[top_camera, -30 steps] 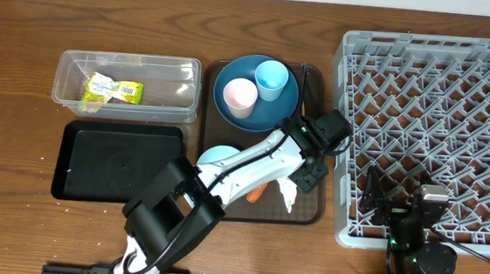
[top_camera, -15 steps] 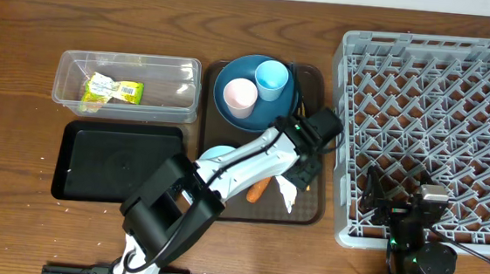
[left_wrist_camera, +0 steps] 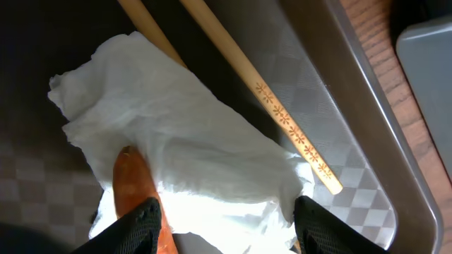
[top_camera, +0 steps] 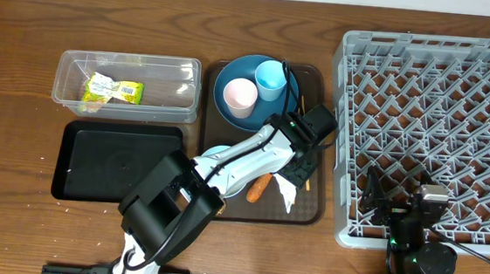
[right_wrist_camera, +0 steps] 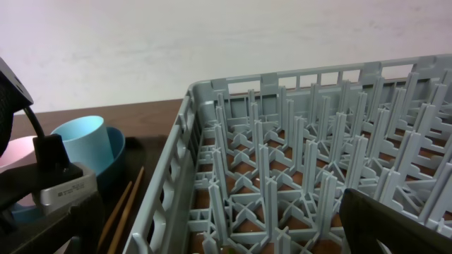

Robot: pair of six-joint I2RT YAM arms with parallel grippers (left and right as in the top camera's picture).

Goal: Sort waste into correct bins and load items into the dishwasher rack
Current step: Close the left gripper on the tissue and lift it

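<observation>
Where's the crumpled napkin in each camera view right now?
Overhead: napkin at the brown tray's lower right, beside the carrot.
Left wrist: napkin fills the centre, partly under the carrot.
Right wrist: not in it.
Shared landmark: chopsticks, seen in all three views.

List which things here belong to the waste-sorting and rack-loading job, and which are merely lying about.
Belong to the job: crumpled napkin, carrot, snack wrapper, clear tub, black tray, blue plate, pink cup, light-blue cup, bowl, chopsticks, dishwasher rack.

Just lying about: brown serving tray, wooden table.
</observation>
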